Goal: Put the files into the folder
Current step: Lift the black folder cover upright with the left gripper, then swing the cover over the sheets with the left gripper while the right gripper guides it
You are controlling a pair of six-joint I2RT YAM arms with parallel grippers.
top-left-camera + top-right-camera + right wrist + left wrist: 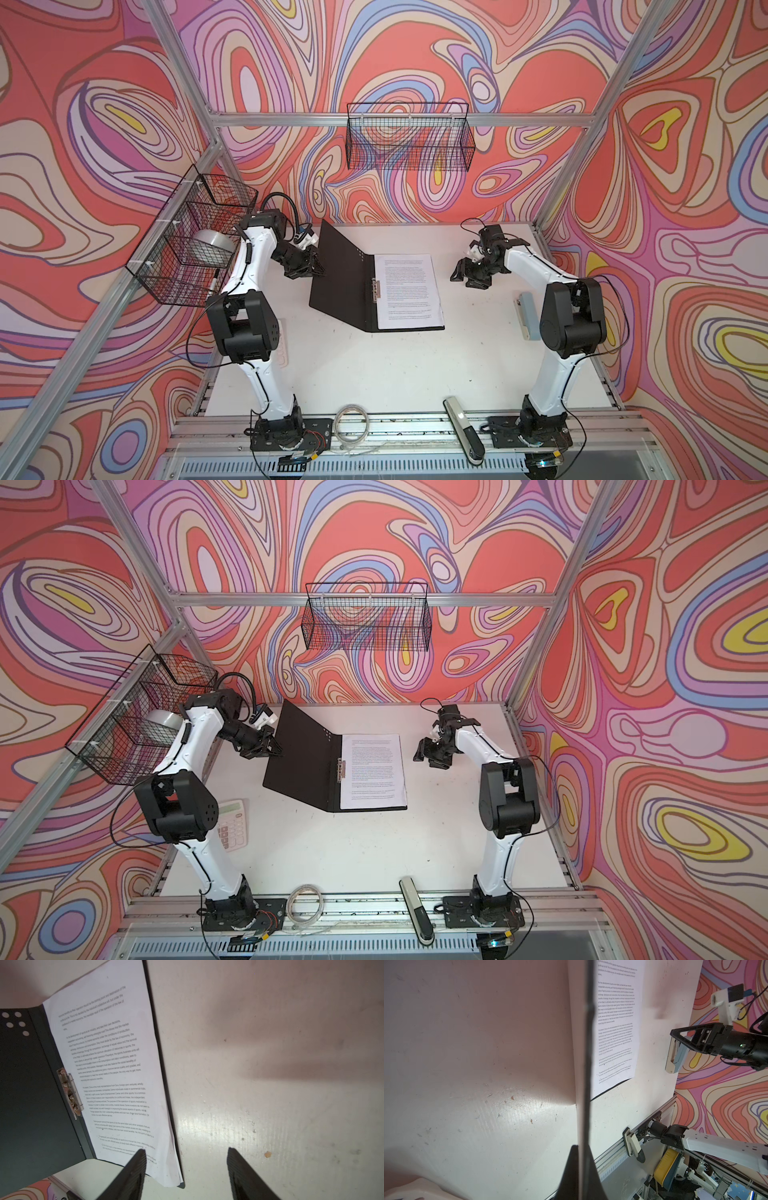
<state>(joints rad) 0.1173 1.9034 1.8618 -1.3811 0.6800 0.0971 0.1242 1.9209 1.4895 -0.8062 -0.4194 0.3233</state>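
The folder (340, 274) (303, 762) lies open at the middle back of the table in both top views, black inside, with a metal clip (69, 1093) at its spine. Its left cover stands tilted up. My left gripper (320, 266) (276, 750) (581, 1147) is shut on that cover's outer edge, which the left wrist view shows edge-on (588, 1043). The files (409, 291) (374, 771) (112, 1076) lie flat on the folder's right half, printed side up. My right gripper (459, 276) (422, 754) (187, 1149) hangs open just right of the files, holding nothing.
A wire basket (195, 232) on the left frame holds a silver roll (212, 245). Another basket (409, 137) hangs on the back wall. A calculator (232, 825) lies by the left arm, a blue-grey device (528, 311) by the right arm, a stapler (463, 428) and a clear coil (351, 422) at the front rail.
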